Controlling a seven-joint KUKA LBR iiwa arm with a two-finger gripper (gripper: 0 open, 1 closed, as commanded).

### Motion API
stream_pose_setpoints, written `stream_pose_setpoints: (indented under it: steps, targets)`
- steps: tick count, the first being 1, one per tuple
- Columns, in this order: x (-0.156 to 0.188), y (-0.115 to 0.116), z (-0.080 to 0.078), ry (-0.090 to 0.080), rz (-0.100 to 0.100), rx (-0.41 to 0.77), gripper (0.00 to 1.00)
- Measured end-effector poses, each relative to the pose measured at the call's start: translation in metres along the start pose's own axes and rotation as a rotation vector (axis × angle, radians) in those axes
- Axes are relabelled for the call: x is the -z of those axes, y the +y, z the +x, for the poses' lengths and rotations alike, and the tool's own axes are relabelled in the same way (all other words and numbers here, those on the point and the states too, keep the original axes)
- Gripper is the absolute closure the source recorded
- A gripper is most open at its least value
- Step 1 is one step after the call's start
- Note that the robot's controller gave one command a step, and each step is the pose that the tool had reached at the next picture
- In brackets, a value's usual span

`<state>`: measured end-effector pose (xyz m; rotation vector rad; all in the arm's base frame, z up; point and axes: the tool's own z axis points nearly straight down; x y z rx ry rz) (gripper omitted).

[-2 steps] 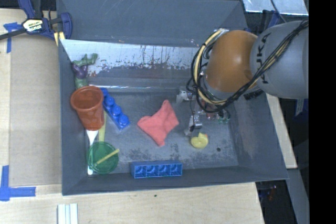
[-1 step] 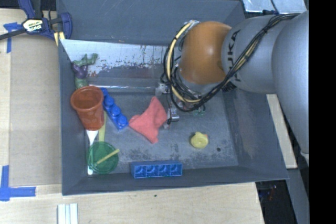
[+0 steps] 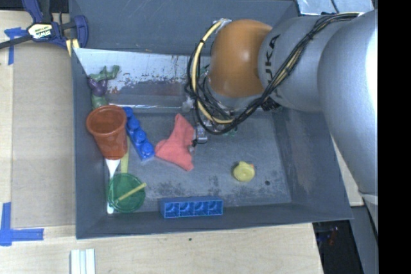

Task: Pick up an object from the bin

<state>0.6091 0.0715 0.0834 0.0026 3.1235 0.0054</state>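
Note:
My gripper (image 3: 200, 135) hangs low in the middle of the bin, mostly hidden under the arm's orange cover. It is right at the upper right edge of a pink-red soft triangular thing (image 3: 174, 145) lying on the bin floor. Whether it touches that thing I cannot tell. A blue toy brick strip (image 3: 139, 135) lies just left of the pink thing. A small yellow lump (image 3: 243, 171) sits to the lower right of the gripper, apart from it.
An orange cup (image 3: 108, 130) lies at the left wall, with a green cup (image 3: 126, 193) and a white stick below it. A flat blue brick (image 3: 192, 208) rests by the front wall. A purple and green toy (image 3: 103, 81) sits in the back left corner.

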Motion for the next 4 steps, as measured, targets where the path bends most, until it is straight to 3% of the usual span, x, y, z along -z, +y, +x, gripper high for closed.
stream_pose_setpoints:
  steps: [1,2,3,4]
  targets:
    - [-0.011,0.014,0.021,-0.008,-0.002,0.132,1.0]
    - [-0.011,0.014,0.021,-0.008,-0.002,0.132,1.0]
    - [0.043,0.008,0.022,0.0,-0.001,0.154,1.0]
    - [0.105,0.03,0.009,-0.003,0.0,0.177,1.0]
